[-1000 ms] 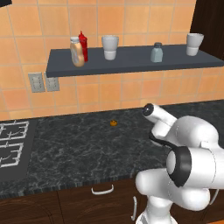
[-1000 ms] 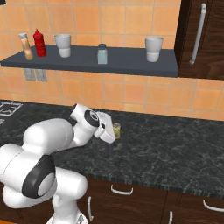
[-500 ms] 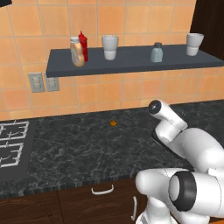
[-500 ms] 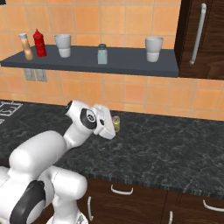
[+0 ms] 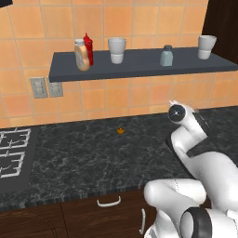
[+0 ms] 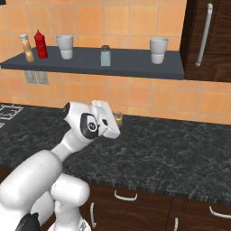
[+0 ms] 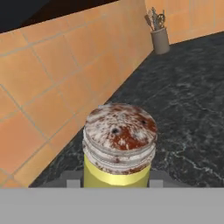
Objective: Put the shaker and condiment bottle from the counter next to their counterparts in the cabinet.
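Because the hand camera looks straight along the fingers, the shaker (image 7: pixel 119 151) fills the lower centre of its frame, its rusty grey cap toward the lens and its yellow-green body sinking between the two dark finger tips at the bottom edge; the gripper (image 7: pixel 114 183) has clamped it. In the right base frame the shaker (image 6: pixel 118 119) peeks out just right of the hand, at centre, held clear of the counter (image 6: pixel 171 153) near the tiled wall. Further back, a grey utensil holder (image 7: pixel 160 39) stands at the hand frame's upper right. Beyond and above, the cabinet (image 5: pixel 139 65) crosses the upper half of the left base frame: the condiment bottle (image 5: pixel 82 55) already stands touching or just beside the red squeeze bottle (image 5: pixel 88 49) at its left end. The pale grey-blue shaker (image 5: pixel 166 56) waits right of centre, between two white cups, presumably the spot this shaker is meant for.
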Motion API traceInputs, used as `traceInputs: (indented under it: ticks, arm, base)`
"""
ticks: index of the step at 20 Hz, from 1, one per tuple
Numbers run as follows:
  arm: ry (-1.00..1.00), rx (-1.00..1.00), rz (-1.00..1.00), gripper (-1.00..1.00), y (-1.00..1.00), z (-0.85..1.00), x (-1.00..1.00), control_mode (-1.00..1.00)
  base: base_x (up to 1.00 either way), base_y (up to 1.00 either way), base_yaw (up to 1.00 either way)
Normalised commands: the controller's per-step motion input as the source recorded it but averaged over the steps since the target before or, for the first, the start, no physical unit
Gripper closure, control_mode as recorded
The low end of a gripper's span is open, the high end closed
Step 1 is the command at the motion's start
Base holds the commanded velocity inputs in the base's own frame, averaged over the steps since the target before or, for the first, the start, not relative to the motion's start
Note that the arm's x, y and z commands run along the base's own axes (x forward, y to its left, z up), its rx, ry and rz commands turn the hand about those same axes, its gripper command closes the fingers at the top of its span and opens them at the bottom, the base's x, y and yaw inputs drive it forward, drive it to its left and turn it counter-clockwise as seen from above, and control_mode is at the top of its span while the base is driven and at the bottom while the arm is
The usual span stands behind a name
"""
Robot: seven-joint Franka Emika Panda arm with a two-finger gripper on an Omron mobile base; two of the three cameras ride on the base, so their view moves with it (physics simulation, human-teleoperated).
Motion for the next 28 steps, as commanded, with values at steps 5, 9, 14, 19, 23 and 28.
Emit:
traceInputs:
  ticks: [5,9,14,19,23,28]
  arm:
    - [-0.17,0.0,0.15,1.0,-0.01,0.6,-0.36,-1.0]
    - [-0.2,0.0,0.15,1.0,-0.02,0.59,-0.41,-1.0]
    - [-0.14,-0.08,0.16,1.0,0.2,0.36,-0.44,-1.0]
    - [-0.08,-0.23,0.28,1.0,0.44,0.05,-0.03,-1.0]
    - [-0.06,-0.13,0.35,1.0,0.0,0.43,-0.12,-1.0]
    - [-0.01,-0.08,0.29,1.0,0.0,0.47,-0.3,-1.0]
  base:
    - [0.0,0.0,0.0]
    - [0.0,0.0,0.0]
    - [0.0,0.0,0.0]
    - [0.0,0.0,0.0]
    - [0.0,0.0,0.0]
    - [0.0,0.0,0.0]
